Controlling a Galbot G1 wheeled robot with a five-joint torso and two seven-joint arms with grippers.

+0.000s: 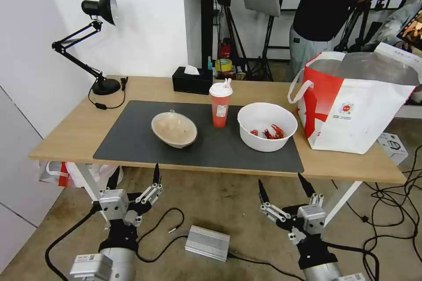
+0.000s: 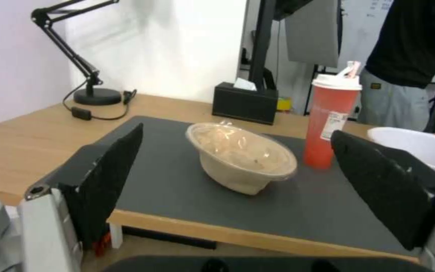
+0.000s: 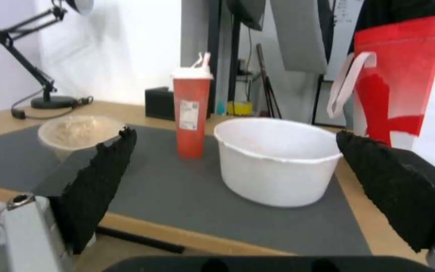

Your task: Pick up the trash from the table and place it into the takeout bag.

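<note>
Upright, the red cup (image 1: 220, 107) wears a white lid.

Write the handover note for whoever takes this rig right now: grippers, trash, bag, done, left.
Left gripper: open, empty, low in front of the table, facing the beige bowl.
Right gripper: open, empty, low in front of the table, facing the white bowl.
Trash: beige bowl, red cup and white bowl with crayfish scraps all stand on the grey mat.
Takeout bag: upright and open at the table's right end.
Done: nothing bagged.
Left: all three items.
</note>
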